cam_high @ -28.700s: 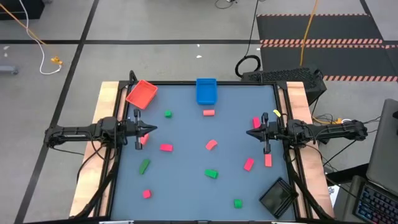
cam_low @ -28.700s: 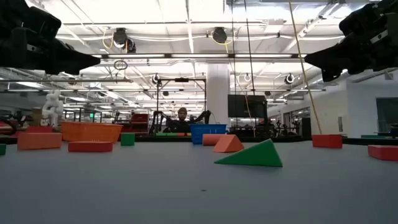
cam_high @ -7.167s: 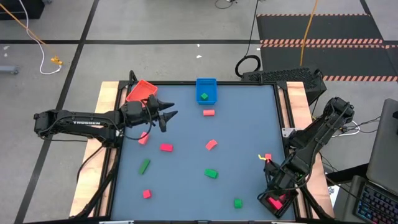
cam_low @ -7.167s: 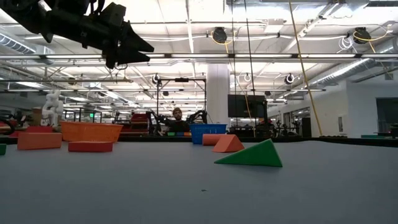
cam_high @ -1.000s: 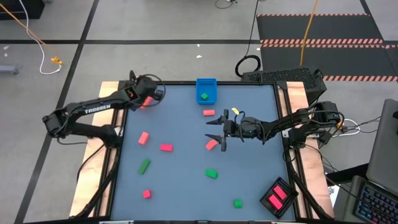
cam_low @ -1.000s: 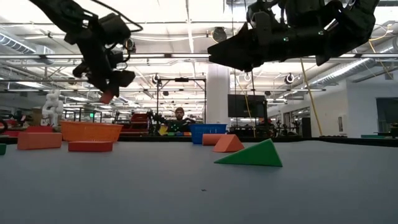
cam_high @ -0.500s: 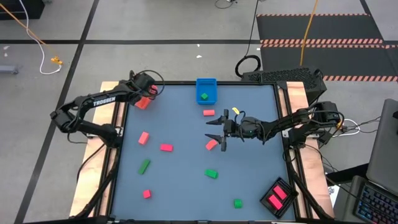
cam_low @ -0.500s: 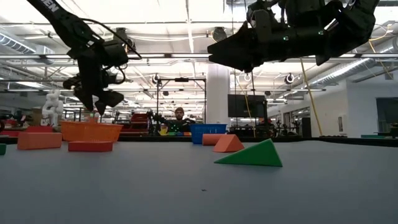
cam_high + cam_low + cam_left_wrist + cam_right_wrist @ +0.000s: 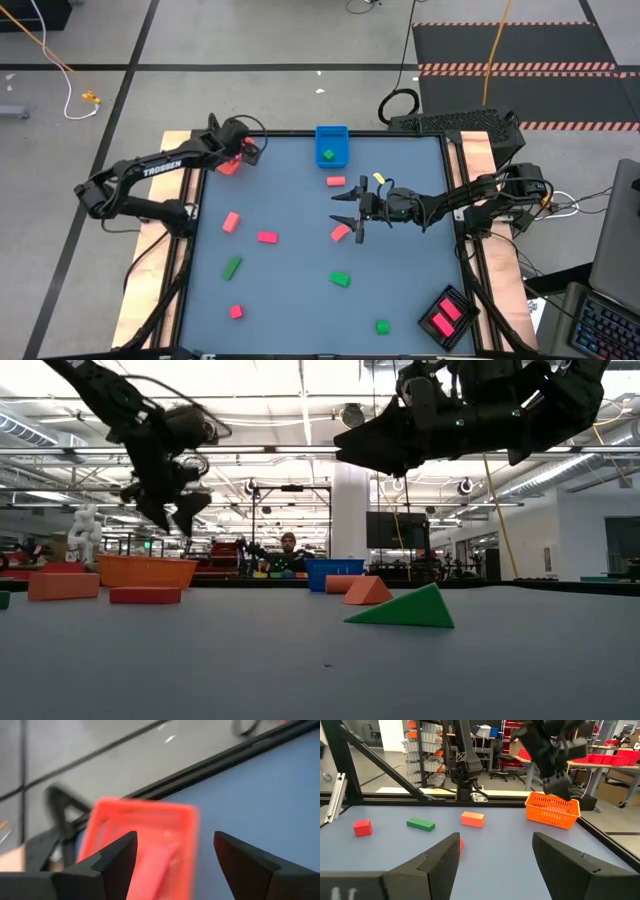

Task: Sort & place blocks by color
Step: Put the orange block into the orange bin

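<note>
1. Two tools work over the blue counter [image 9: 300,300]. The left tool [image 9: 248,152] hangs above the red tray [image 9: 229,163] at a far corner, its fingers spread with nothing between them.
2. A pink block [image 9: 157,862] lies inside that red tray.
3. The right tool [image 9: 341,209] hangs over the middle of the counter, fingers spread, just beside a pink block [image 9: 340,232].
4. One green block [image 9: 327,155] sits in the blue tray [image 9: 332,134].
5. Other green and pink blocks lie scattered on the counter.

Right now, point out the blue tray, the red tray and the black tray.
blue tray [image 9: 340,157], high view, right rim.
red tray [image 9: 145,810], left wrist view, far rim.
black tray [image 9: 458,299], high view, upper edge.
</note>
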{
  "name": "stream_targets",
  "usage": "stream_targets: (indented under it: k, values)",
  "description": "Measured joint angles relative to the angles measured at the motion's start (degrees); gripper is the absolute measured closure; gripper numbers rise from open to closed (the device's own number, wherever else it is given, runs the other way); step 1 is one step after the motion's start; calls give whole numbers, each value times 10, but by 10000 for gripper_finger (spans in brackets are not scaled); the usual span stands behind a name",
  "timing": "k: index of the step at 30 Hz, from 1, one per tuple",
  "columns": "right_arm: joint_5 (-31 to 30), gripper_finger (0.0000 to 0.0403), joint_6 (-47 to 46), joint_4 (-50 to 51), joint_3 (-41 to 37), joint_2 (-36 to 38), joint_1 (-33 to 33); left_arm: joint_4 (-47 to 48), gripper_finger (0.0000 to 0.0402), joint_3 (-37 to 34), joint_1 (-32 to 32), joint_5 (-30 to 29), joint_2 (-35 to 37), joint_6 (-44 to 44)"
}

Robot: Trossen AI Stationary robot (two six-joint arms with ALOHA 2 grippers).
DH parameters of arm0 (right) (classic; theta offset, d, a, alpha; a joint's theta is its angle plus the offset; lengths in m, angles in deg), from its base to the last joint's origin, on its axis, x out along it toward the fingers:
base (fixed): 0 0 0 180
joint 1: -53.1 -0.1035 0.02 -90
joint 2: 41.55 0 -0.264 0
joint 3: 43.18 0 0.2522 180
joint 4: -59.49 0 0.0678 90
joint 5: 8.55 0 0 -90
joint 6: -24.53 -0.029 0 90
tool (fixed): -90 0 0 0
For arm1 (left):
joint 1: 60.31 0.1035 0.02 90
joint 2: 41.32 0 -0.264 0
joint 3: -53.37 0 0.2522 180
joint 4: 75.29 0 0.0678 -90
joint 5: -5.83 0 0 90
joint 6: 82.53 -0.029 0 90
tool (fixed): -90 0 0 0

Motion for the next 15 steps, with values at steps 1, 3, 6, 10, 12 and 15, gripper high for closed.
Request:
stream_targets:
  k: [1,3,6,10,12,15]
  values:
    - [0,161,1,2,0,0,0,-5,144,0,-13,4,11,-4]
    - [0,161,1,3,0,0,0,-22,151,0,-41,14,37,-8]
    - [0,161,-12,2,0,0,0,-56,161,0,-79,68,72,-9]
    - [0,161,-21,2,0,0,0,-121,169,1,-130,195,97,-8]
    - [-15,161,-26,4,0,0,0,-144,169,1,-159,236,99,1]
    - [-79,161,-59,32,0,0,1,-147,170,1,-202,242,91,33]
